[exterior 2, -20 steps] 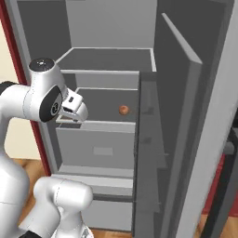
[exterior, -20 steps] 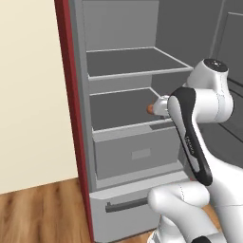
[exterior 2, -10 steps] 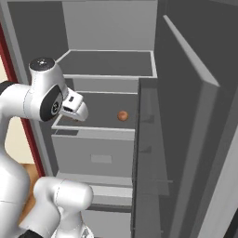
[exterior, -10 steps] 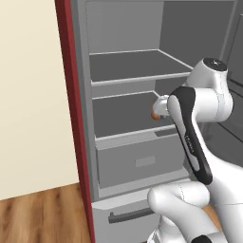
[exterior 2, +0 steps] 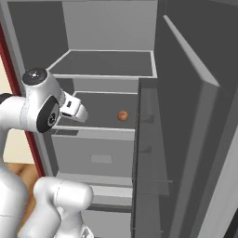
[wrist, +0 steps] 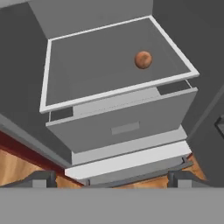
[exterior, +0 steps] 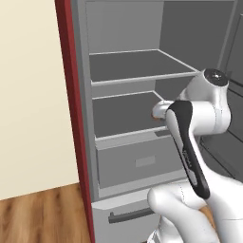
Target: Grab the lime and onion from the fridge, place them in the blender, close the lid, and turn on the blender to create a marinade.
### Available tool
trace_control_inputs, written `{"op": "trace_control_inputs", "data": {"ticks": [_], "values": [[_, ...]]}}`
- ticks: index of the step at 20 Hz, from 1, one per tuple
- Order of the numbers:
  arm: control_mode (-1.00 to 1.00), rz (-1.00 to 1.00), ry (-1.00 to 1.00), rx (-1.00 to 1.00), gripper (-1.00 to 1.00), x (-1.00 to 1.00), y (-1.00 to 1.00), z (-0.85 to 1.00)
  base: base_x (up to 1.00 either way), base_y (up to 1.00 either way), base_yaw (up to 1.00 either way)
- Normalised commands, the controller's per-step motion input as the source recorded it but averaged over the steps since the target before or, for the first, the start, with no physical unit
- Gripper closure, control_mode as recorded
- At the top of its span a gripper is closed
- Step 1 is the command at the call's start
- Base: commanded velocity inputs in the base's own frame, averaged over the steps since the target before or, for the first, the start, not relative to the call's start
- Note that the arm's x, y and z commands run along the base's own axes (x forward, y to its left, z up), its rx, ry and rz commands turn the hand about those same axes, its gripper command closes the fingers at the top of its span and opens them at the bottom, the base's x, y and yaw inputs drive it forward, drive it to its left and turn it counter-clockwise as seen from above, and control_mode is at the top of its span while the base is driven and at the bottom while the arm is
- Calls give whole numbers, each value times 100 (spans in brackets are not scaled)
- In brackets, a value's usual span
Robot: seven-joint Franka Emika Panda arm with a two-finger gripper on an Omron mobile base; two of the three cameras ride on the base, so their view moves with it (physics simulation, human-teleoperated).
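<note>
reaching into the fridge [exterior 2: 111,28] for the onion [wrist: 143,59]; claw [wrist: 112,177] wide open, empty; next, descend onto the onion and close.

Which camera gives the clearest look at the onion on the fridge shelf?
The hand view: the onion lies in full sight on the pale-edged shelf, with nothing in front of it. The right base view shows it smaller, beside the door's edge. In the left base view the arm stands before that spot.
</note>
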Motion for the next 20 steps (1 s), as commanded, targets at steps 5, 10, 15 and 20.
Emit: {"op": "trace_control_inputs", "data": {"ticks": [5, 10, 15, 20], "values": [[-100, -1, -33, -6, -100, 3, 0, -38, 0, 0, 0], [-100, -4, -13, -4, -100, 10, -13, -36, 0, 0, 0], [-100, -14, 4, -1, -100, 26, -12, -2, 0, 0, 0], [-100, -6, 3, 0, -100, 2, -13, -1, 0, 0, 0]]}}
